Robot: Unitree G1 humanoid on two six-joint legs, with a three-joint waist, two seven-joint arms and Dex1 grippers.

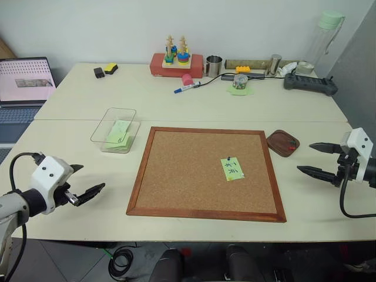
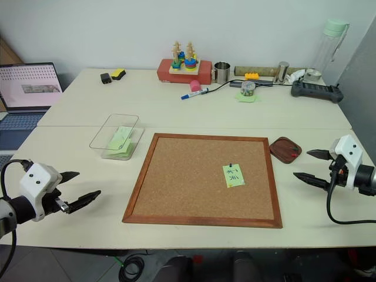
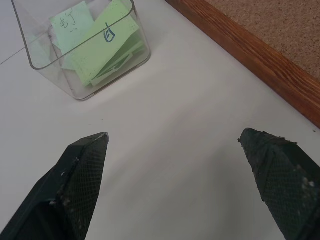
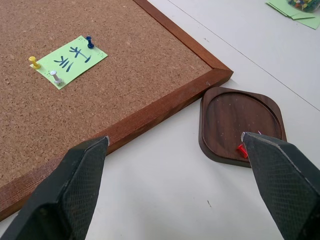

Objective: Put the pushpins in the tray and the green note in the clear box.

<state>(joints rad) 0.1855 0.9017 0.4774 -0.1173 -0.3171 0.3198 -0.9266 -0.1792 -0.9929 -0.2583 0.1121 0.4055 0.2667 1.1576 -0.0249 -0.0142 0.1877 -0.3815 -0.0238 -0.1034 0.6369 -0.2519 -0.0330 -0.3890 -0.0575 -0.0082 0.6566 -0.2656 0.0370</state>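
Cork board (image 1: 205, 173): holds green note (image 1: 232, 168), fixed by three pushpins (image 4: 90, 42).
Clear box (image 1: 114, 130): left of board, notes inside.
Tray (image 1: 282, 143): at board's right corner.
Right gripper (image 1: 314, 160): jaws wide, empty; should pinch one pin head, pull straight.
Left gripper (image 1: 84, 189): jaws wide, empty.

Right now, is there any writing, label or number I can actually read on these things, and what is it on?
No printed word, brand or number is legible.
Green note pinned on the cork board: dark handwritten strokes, not readable as a word.
Notes in the clear box: handwritten marks on two sheets, not legible.
Laptop screen: rows of small marks, too small to read.
Blue marker: any label is too small to read.
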